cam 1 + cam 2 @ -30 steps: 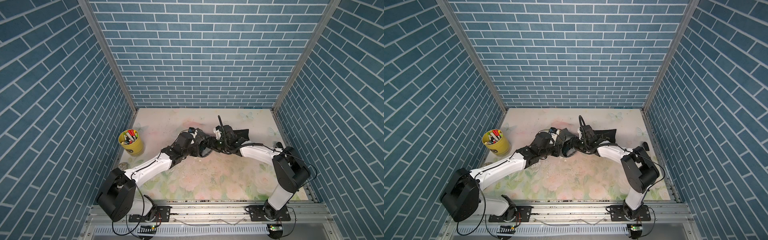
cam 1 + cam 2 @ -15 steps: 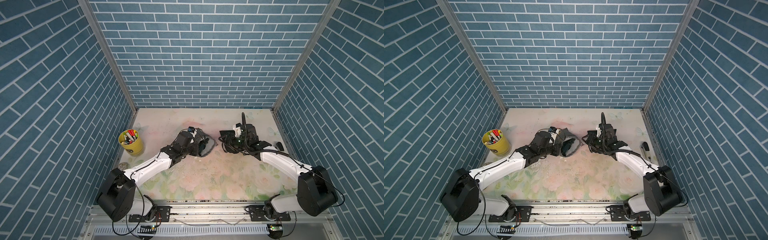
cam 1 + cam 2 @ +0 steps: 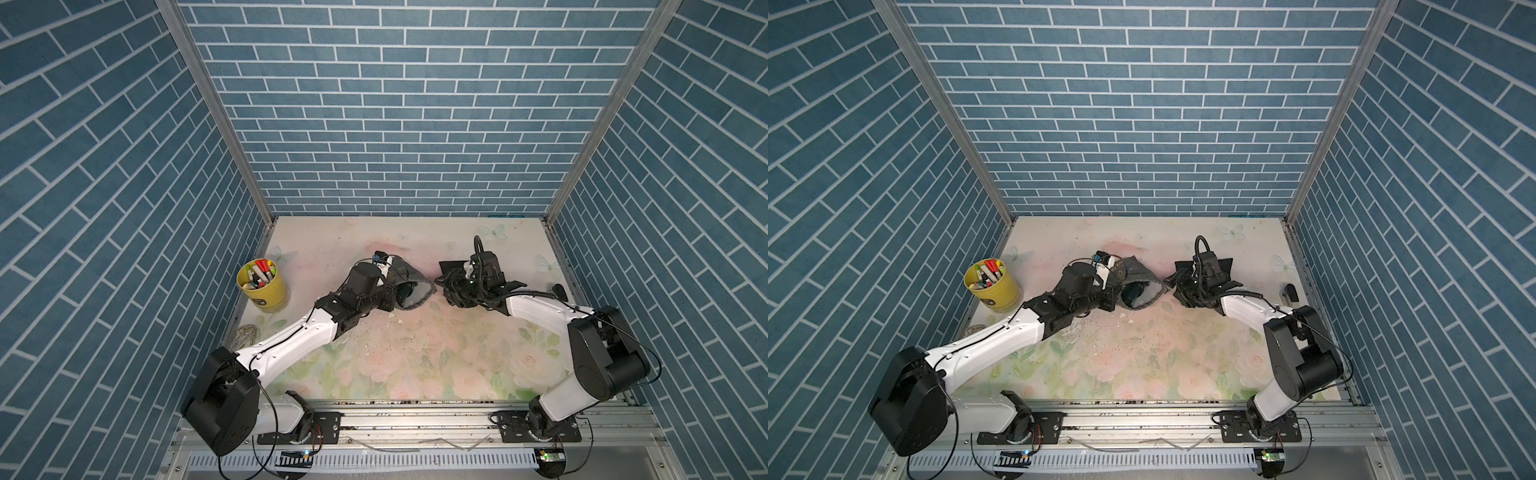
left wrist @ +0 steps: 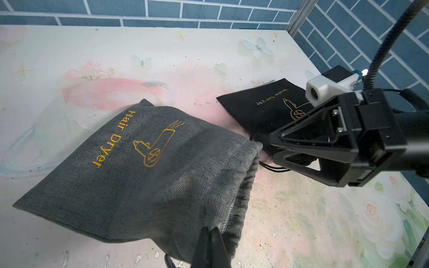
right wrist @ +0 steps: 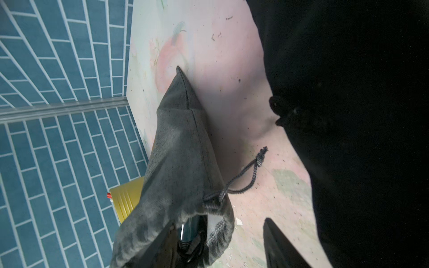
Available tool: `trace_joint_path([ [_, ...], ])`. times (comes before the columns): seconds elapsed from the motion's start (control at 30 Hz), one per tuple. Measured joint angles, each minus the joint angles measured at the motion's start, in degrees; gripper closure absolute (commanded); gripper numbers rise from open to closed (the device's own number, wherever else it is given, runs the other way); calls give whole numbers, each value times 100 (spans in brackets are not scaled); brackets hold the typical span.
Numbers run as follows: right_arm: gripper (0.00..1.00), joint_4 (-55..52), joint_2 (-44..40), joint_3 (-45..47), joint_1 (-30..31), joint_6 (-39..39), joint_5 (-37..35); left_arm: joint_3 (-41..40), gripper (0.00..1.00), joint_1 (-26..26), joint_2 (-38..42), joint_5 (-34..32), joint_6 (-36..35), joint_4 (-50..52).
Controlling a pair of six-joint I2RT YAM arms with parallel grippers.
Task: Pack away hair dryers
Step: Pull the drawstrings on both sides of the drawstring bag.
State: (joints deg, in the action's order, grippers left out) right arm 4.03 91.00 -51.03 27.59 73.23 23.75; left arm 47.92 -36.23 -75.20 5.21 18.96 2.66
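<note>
A grey drawstring pouch [image 3: 411, 282] lies mid-table with its mouth gaping to the right. A dark teal hair dryer [image 5: 190, 232] shows inside that mouth, also visible in a top view [image 3: 1133, 293]. My left gripper [image 4: 212, 232] is shut on the pouch's rim and holds it up. My right gripper [image 5: 218, 246] is open just outside the mouth. One of its fingers [image 5: 164, 241] is against the rim and the other stands apart over bare table. The same gripper [image 3: 441, 286] shows in both top views. A flat black pouch [image 4: 262, 111] lies under the right wrist.
A yellow cup of markers [image 3: 262, 286] stands near the left wall, with a small stone-like lump [image 3: 246, 334] in front of it. A small black object [image 3: 559, 291] lies by the right edge. The grey pouch's drawstring [image 5: 246, 176] trails onto the table.
My right gripper drew back to the right from the grey pouch's mouth, then its elbow swung back inward. The pouch mouth now shows open. The left arm shifted a little.
</note>
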Motion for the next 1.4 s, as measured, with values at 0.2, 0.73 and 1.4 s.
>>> trace_joint_path([
  [0.2,39,280,37,0,4,520,-61,-46,100,0,55,-2,-55,-44],
  [0.73,38,249,214,17,369,1093,-417,-286,100,17,334,-17,-81,-142],
  [1.4,39,271,490,138,881,1884,-1200,-490,100,28,717,7,-76,-258],
])
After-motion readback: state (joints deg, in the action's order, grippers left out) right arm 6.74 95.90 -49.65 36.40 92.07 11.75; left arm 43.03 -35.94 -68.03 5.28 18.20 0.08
